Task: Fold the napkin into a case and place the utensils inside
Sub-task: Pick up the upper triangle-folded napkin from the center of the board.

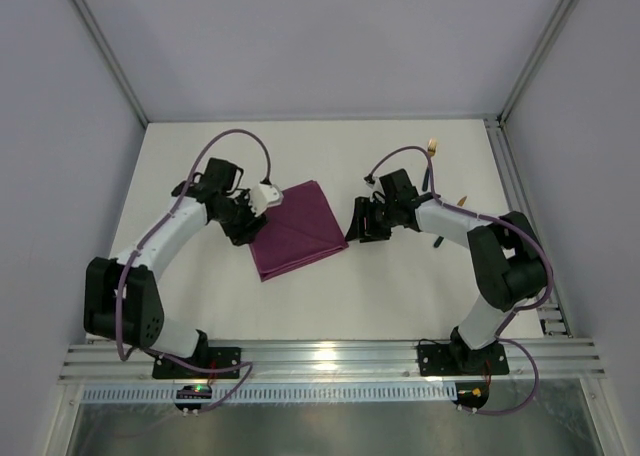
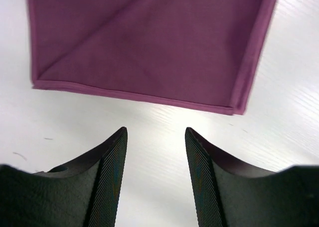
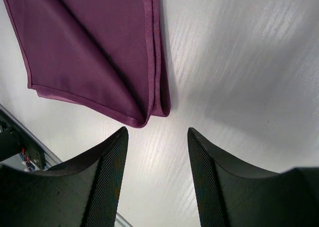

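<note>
White walls and a metal frame enclose a pale bench [image 1: 400,296], and the napkin [image 1: 297,229] lies flat on it left of centre, between the two arms. It is a plain magenta-purple cloth folded into a broad four-sided shape, not yet a narrow case. Its sides go from the far side toward the near edge, leaning slightly rightward, and a diagonal crease crosses its top layer. The left gripper [image 1: 258,216] sits at the cloth's far-left edge. From its wrist, the hemmed edge of the napkin [image 2: 149,43] runs crosswise just ahead of the left gripper [image 2: 155,132], whose jaws are spread over bare bench and pinch nothing. The right gripper [image 1: 355,221] waits just beside the right corner. Its wrist view shows the layered corner of the napkin [image 3: 94,53] just ahead and to the left of the right gripper [image 3: 157,132], which is also spread and empty. Both are close, so either could take an edge for the next fold. The utensils [image 1: 432,151] lie well apart, at the far right behind the right arm, too small to tell apart.
</note>
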Controlling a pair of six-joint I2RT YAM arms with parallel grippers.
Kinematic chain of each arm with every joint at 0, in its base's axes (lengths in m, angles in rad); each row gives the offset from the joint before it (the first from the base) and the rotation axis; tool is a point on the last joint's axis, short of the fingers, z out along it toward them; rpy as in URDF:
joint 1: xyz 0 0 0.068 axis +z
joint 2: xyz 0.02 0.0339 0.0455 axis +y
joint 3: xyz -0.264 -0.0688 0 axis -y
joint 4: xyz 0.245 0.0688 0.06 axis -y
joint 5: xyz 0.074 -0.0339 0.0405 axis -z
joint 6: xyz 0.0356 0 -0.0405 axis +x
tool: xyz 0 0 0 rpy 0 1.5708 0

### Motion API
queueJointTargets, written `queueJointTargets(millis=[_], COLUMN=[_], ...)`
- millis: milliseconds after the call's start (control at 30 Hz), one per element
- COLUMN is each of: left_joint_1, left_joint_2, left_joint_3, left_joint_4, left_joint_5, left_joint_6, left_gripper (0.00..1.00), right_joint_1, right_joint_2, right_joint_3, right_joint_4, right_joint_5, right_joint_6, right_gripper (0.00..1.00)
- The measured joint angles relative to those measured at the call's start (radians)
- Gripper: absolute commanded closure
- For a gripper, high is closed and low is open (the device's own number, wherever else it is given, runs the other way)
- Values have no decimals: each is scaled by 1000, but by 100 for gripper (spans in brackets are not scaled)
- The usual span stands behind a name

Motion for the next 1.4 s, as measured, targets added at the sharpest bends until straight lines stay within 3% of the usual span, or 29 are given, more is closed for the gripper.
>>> queueJointTargets(millis=[300,533,800,1133,1400], left_joint_1=[-312,-368,-411,-437,-436], left_joint_2=[-36,9,44,47,13], left_joint_3=[-239,-250,-278,-291,-318], left_joint_4=[39,136,165,209,250], left_joint_5=[-138,-231,-278,-339,-381], left_joint_6=[-71,-83,-95,-108,-126], left_gripper=[38,37,50,100,100], right_joint_1=[0,0,0,0,51], right_joint_2=[0,0,-30,-36,-157], right_joint_3=[0,0,3,4,-184], right_joint_4=[-7,-19,-45,-46,94], right_joint_5=[-1,-1,6,3,0], right_joint_6=[1,1,-2,7,196], right_gripper=[45,46,46,45,39])
